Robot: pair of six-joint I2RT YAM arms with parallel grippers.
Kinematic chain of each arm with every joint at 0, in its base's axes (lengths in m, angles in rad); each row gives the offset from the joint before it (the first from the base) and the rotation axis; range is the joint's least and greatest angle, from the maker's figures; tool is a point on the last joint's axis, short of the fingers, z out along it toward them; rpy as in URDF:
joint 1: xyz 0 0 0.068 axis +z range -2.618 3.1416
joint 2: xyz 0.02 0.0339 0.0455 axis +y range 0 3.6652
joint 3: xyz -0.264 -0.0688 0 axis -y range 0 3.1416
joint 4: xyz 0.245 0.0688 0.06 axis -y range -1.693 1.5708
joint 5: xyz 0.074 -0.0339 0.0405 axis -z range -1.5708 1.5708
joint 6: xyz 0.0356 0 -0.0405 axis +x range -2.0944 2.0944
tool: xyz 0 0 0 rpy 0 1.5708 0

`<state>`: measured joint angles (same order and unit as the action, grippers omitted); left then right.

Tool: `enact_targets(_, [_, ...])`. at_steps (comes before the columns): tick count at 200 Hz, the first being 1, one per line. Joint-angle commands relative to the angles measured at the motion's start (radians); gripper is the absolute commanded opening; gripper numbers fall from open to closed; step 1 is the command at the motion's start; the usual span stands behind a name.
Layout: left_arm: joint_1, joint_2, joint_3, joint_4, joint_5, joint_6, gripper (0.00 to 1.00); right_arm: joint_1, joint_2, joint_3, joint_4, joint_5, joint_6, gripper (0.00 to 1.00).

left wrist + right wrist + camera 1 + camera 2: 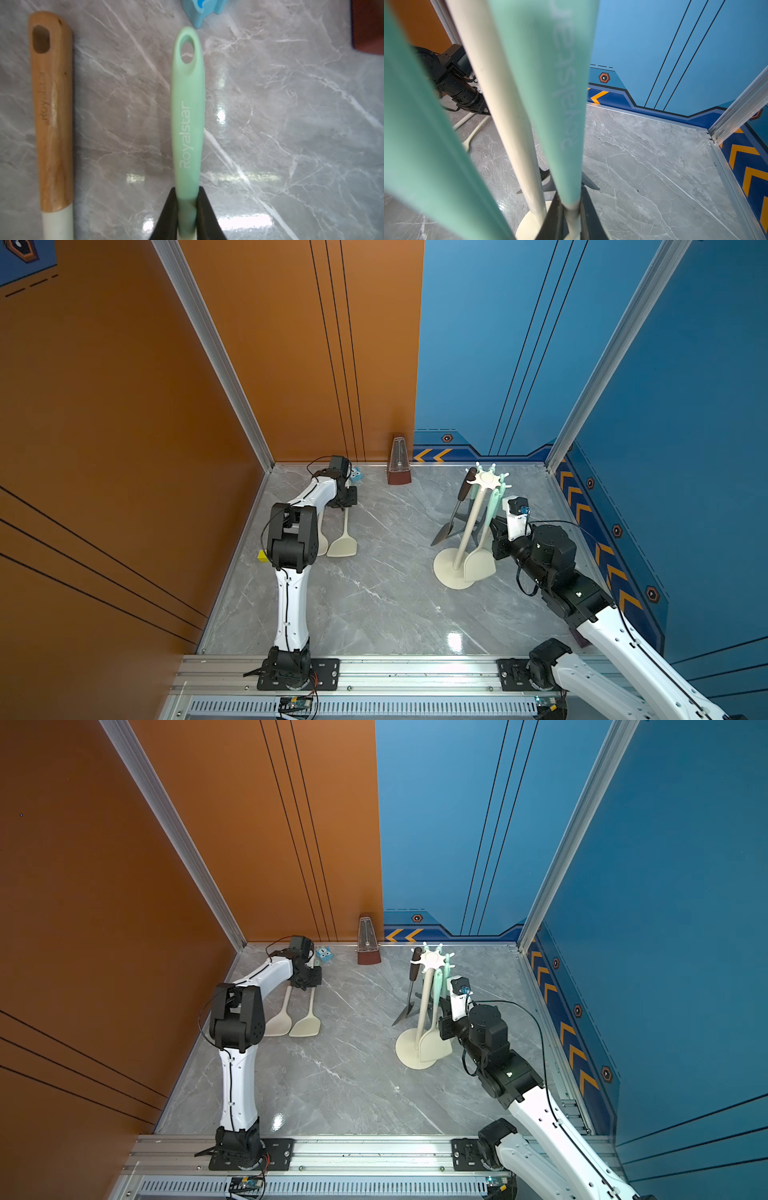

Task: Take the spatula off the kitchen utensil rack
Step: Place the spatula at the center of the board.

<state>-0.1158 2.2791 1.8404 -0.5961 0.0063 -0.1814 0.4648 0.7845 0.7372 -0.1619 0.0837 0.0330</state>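
Your right gripper is clamped on the hanging spatula's handle beside the rack. Your left gripper pinches a second spatula lying near the table's far-left corner.

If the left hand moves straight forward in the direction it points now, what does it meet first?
Likely the table top: it lies just under the mint-green plastic handle that the left hand grips.

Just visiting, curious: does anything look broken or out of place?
Nothing looks broken or spilled. A mint-handled spatula, in the left gripper, and a wooden-handled utensil lie on the table, off the rack.
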Motion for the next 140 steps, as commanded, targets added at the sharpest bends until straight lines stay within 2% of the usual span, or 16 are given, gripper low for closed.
enact_targets(1, [0.015, 0.029, 0.040, -0.045, 0.025, 0.000, 0.00, -0.009, 0.029, -0.028, -0.111, 0.042, 0.011, 0.15])
enact_targets(64, [0.027, 0.073, 0.101, -0.103, 0.049, -0.005, 0.04, -0.011, 0.035, -0.029, -0.102, 0.036, 0.011, 0.15])
enact_targets(140, [0.039, 0.082, 0.104, -0.116, 0.069, -0.012, 0.10, -0.011, 0.017, -0.041, -0.105, 0.037, 0.018, 0.15])
